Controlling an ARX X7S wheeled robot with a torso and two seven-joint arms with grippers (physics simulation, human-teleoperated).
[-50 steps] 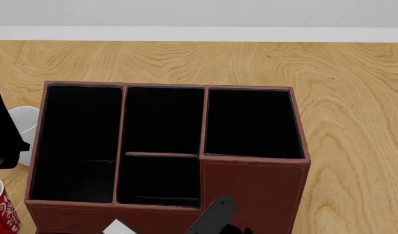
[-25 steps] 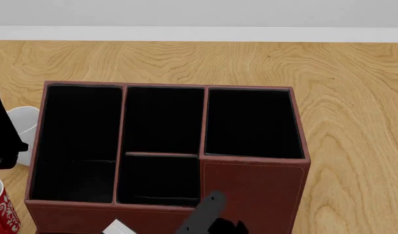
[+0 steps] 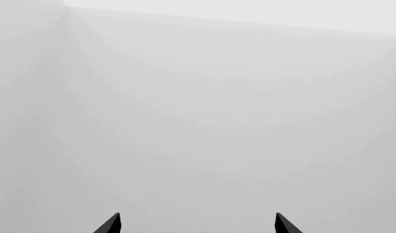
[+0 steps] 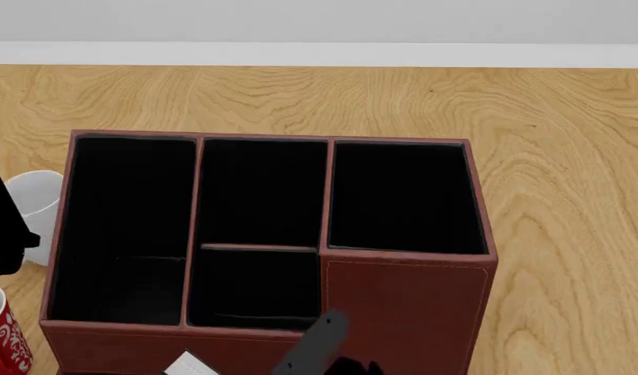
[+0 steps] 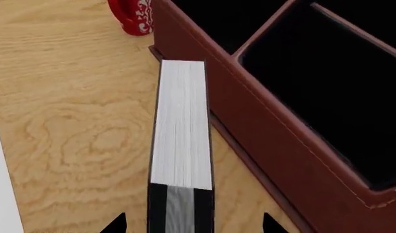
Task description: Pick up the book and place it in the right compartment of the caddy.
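Note:
The book (image 5: 181,141) stands on the wooden table with its white page edge up, close against the front wall of the reddish-brown caddy (image 5: 269,131). My right gripper (image 5: 192,225) is open; its two fingertips sit one on each side of the book's near end with gaps to both covers. In the head view only a white corner of the book (image 4: 190,364) shows below the caddy (image 4: 408,306), beside my right arm (image 4: 317,344). The right compartment (image 4: 403,195) is black-lined and holds nothing. My left gripper (image 3: 196,224) is open and faces a blank grey wall.
A red patterned mug (image 4: 0,337) stands left of the caddy's front corner and also shows in the right wrist view (image 5: 129,13). A white mug (image 4: 40,197) stands further back at the left, partly behind my left arm (image 4: 0,226). The table's front edge (image 5: 2,194) lies near the book.
In the head view my right arm has slid down and to the left along the caddy's front wall. The caddy, the mugs and the left arm have hardly moved.

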